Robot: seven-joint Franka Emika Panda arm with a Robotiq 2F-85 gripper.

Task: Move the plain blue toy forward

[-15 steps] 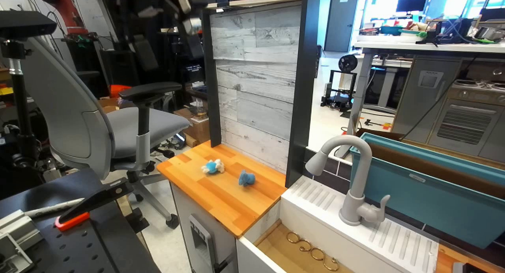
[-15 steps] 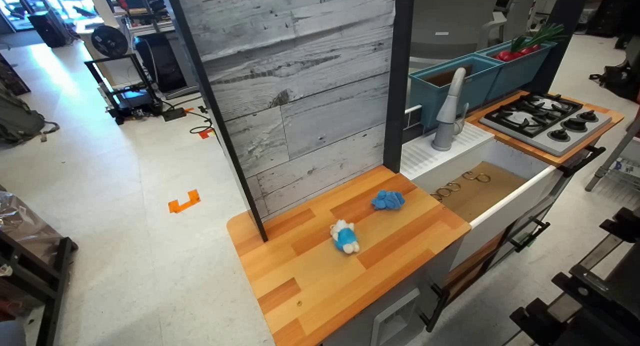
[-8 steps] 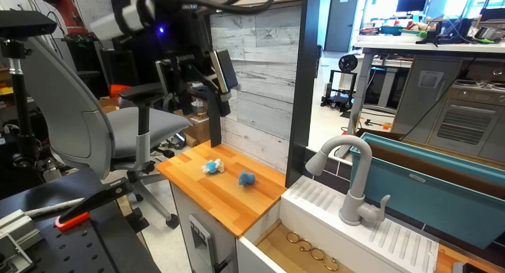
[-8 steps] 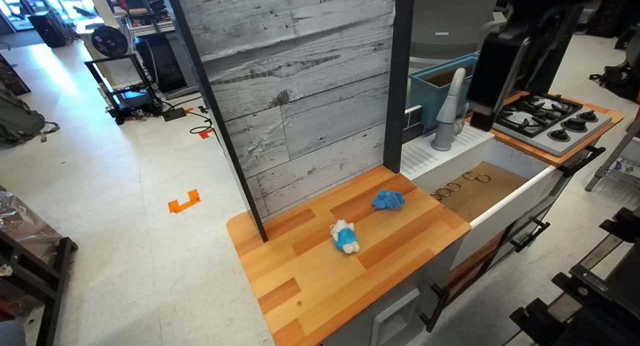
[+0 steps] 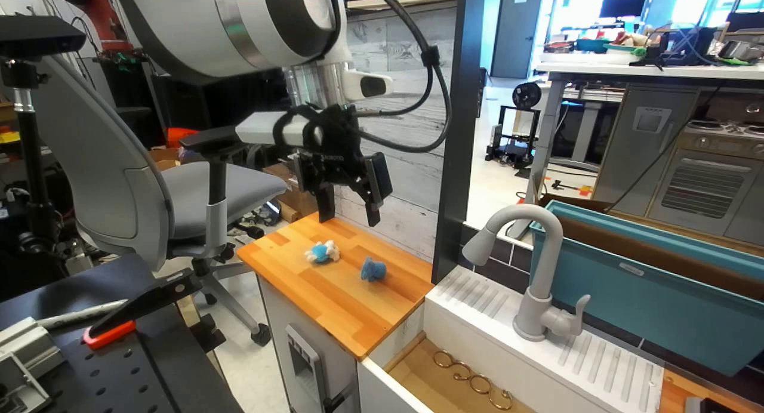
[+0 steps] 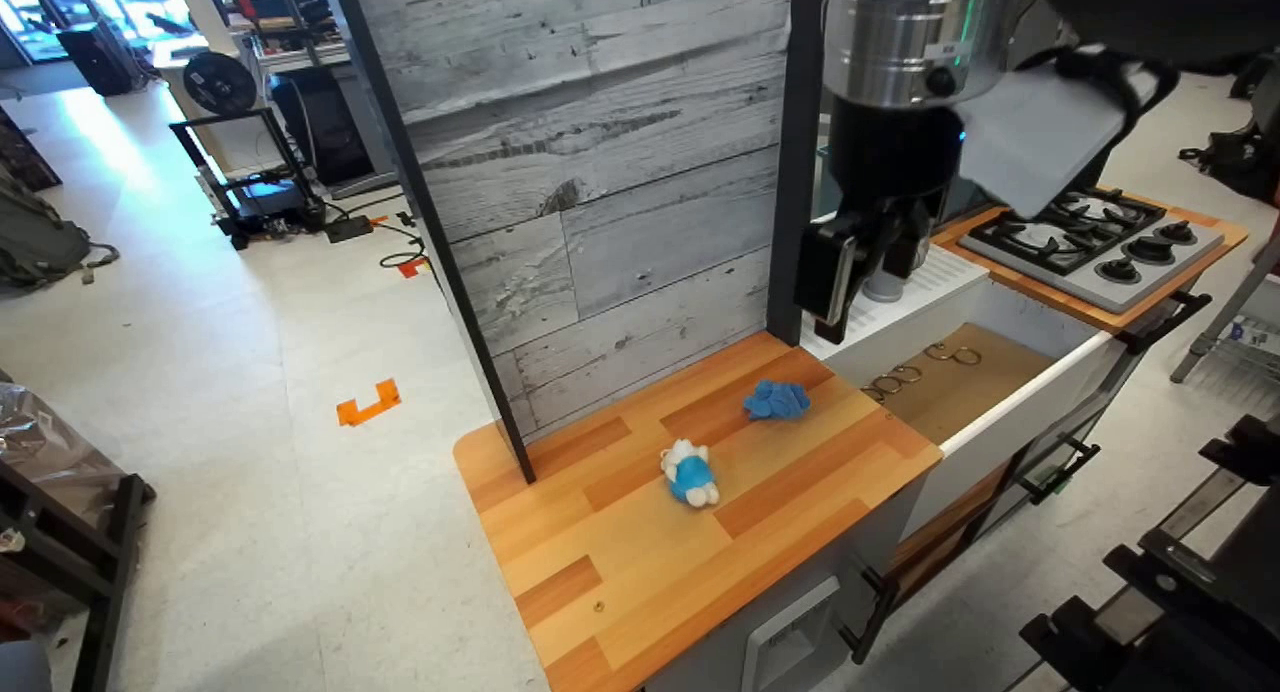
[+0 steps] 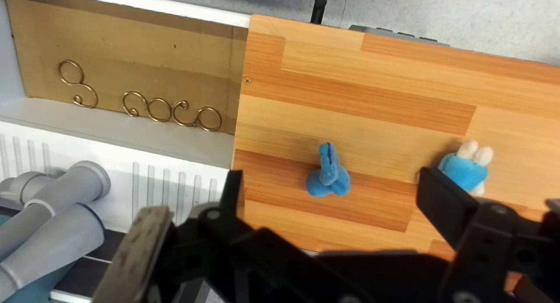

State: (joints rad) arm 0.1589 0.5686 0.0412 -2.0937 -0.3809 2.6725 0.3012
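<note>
The plain blue toy (image 5: pixel 373 270) lies on the wooden countertop (image 5: pixel 352 317), towards its sink end; it also shows in an exterior view (image 6: pixel 777 400). In the wrist view the blue toy (image 7: pixel 328 178) appears between the two fingers, with wood visible on both sides. My gripper (image 5: pixel 349 216) is open and empty, pointing down, above the countertop and apart from the toy. In the wrist view the gripper (image 7: pixel 328 189) has its fingers wide apart. A white toy with a blue body (image 6: pixel 690 474) lies beside the blue toy; in the wrist view one finger partly covers it (image 7: pixel 464 170).
A grey plank panel (image 6: pixel 620 192) with dark posts stands along the countertop's back edge. Beside the countertop is a white sink (image 5: pixel 391 389) with gold rings (image 5: pixel 471 380) inside and a grey faucet (image 5: pixel 540 270). A stove top (image 6: pixel 1090 242) and teal planter (image 5: pixel 632 293) stand beyond.
The arm has swung into view and come down, bringing the open gripper over the countertop near the blue toy. Both toys have stayed in place.
</note>
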